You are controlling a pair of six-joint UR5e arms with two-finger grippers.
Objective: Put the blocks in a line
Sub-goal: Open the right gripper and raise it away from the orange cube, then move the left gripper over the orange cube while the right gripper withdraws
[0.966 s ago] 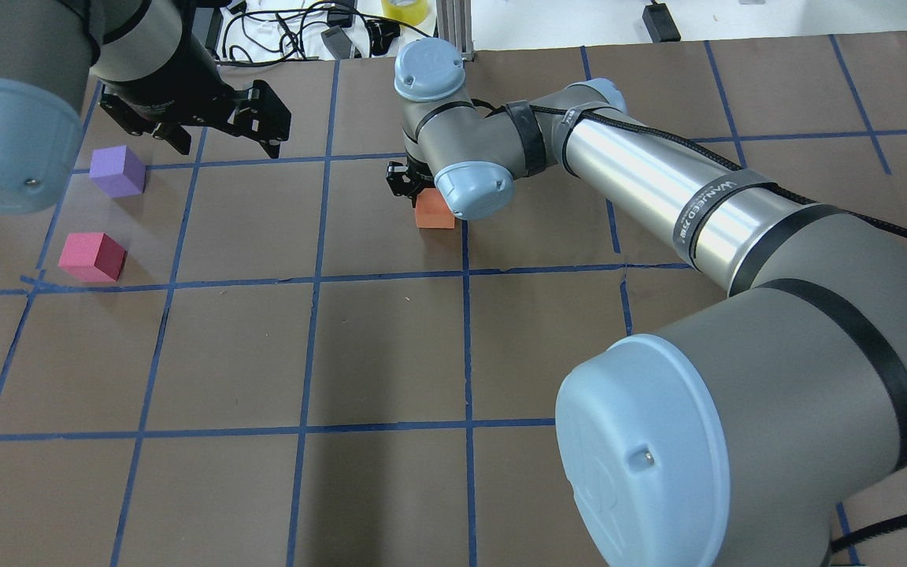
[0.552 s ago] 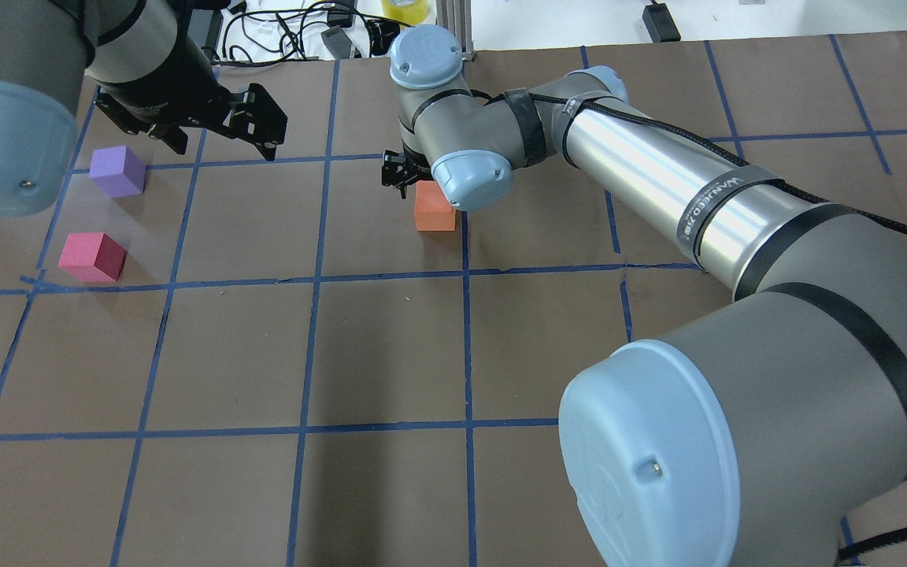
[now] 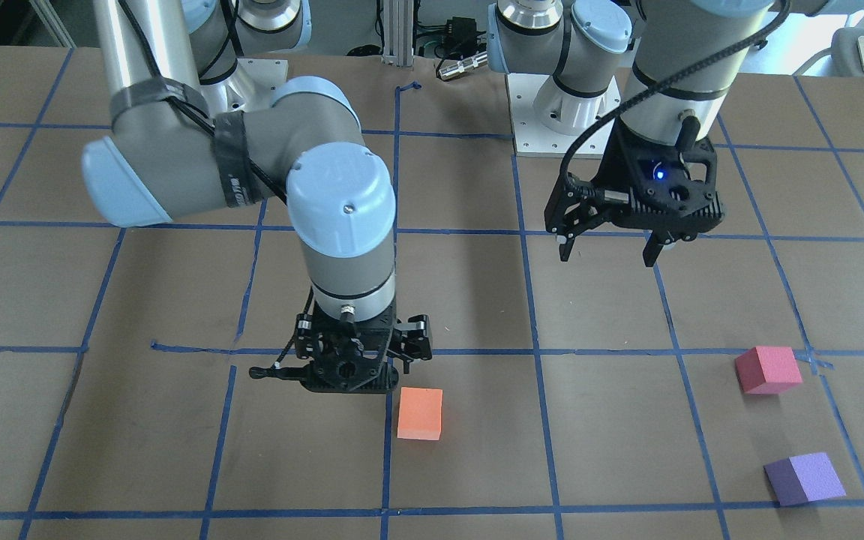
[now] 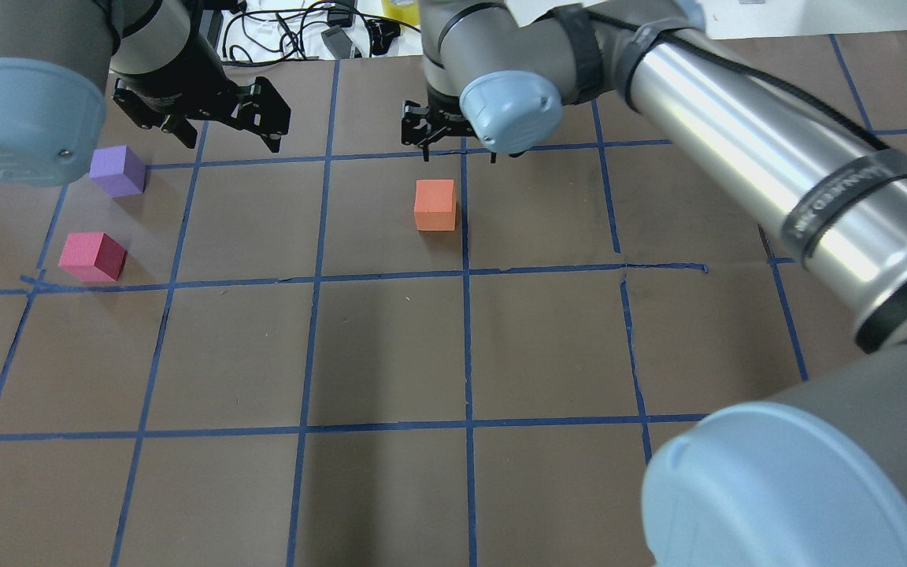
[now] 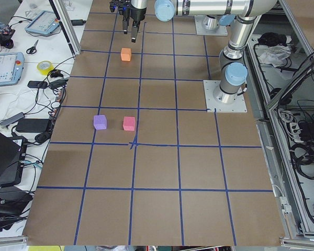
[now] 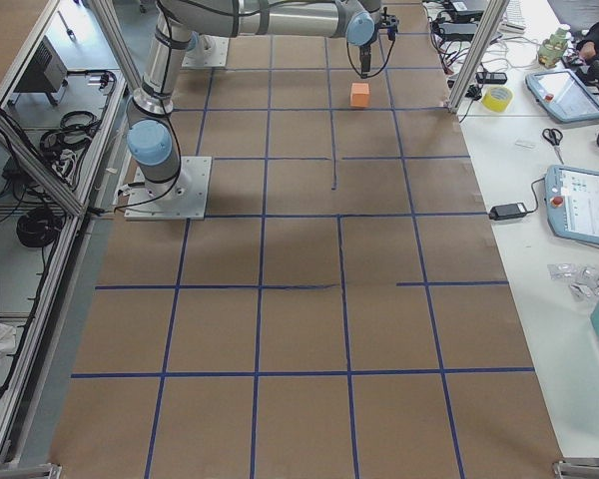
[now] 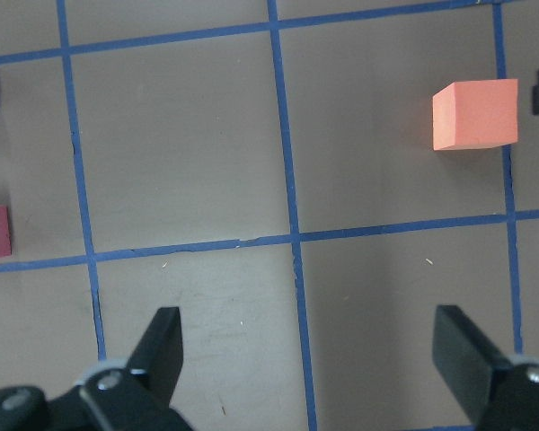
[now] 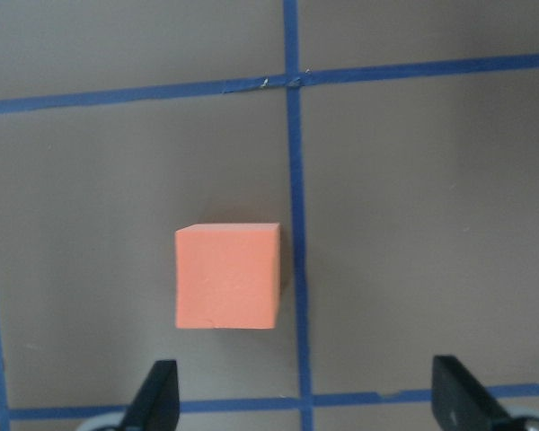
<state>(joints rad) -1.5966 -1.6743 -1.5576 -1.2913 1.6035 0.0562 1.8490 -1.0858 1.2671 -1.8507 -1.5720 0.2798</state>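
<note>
The orange block (image 4: 434,205) (image 3: 419,413) lies alone on the brown table, by a blue tape line. My right gripper (image 4: 457,150) (image 3: 342,375) hangs open above it, a little to its far side, and touches nothing; its wrist view shows the orange block (image 8: 227,276) below the spread fingers (image 8: 157,395). The pinkish-red block (image 4: 92,257) (image 3: 768,369) and the purple block (image 4: 117,171) (image 3: 805,478) sit close together at the table's left end. My left gripper (image 4: 231,144) (image 3: 606,255) (image 7: 314,359) is open and empty, raised to the right of the purple block.
Blue tape lines (image 4: 312,276) grid the table. Cables and adapters (image 4: 288,31) lie past the far edge, with a metal post (image 4: 453,16). The arms' base plates (image 3: 552,127) stand on the robot's side. A yellow tape roll (image 5: 44,67) and tablets sit on the side bench.
My right gripper has risen off the orange block and drawn toward the far edge; the block stays put and now shows fully. My left gripper has barely moved.
</note>
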